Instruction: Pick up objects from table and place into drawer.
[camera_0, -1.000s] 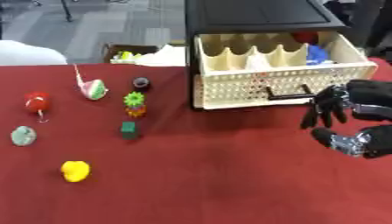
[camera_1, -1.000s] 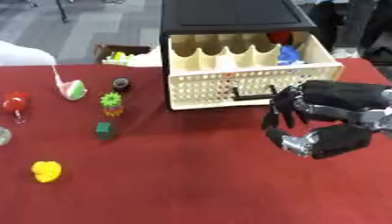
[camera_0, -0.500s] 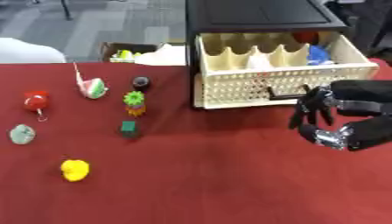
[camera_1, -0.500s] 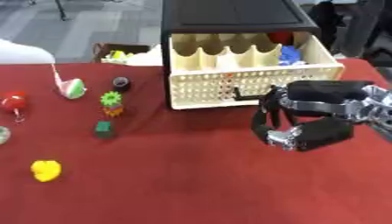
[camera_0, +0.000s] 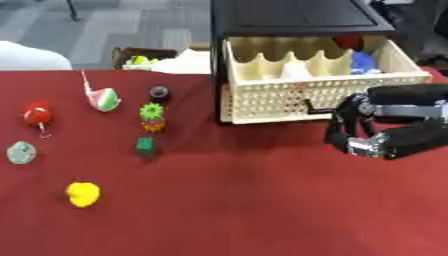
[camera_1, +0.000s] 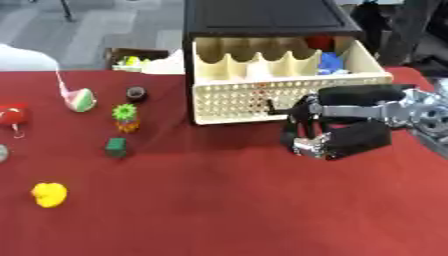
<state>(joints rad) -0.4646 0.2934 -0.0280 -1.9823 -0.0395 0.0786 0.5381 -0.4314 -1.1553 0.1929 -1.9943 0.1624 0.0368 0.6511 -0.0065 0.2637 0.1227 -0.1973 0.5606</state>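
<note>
Tabletop (camera_0: 262, 210) first, all red cloth, with my cabinet (camera_0: 297, 20) at the far side and its cream drawer (camera_0: 306, 100) pulled out towards me, so the compartments stand open from above for dropping things in. Something blue (camera_0: 363, 62) and something red (camera_0: 348, 41) already sit in the drawer's right end.

Now my right robot hand (camera_1: 319, 135) comes in from the right, hovering just in front of the drawer's perforated face, fingers curled downward and holding nothing that I can see. No left robot hand in sight.

The things I'm after are all well off to my left, a loose scatter across the cloth. Nearest the hand are the green-topped pineapple-like toy (camera_0: 152, 117) and the small dark green block (camera_0: 145, 146) just below it, with a dark round piece (camera_0: 158, 92) above. Further left: a pink-and-green cone shape (camera_0: 101, 97), a red ball-like thing (camera_0: 37, 114), a pale grey-green lump (camera_0: 19, 152). Closest to me, the yellow duck-like toy (camera_0: 83, 194). I judge a long reach leftward is needed, as the hand is at the drawer and none of them is near it.
</note>
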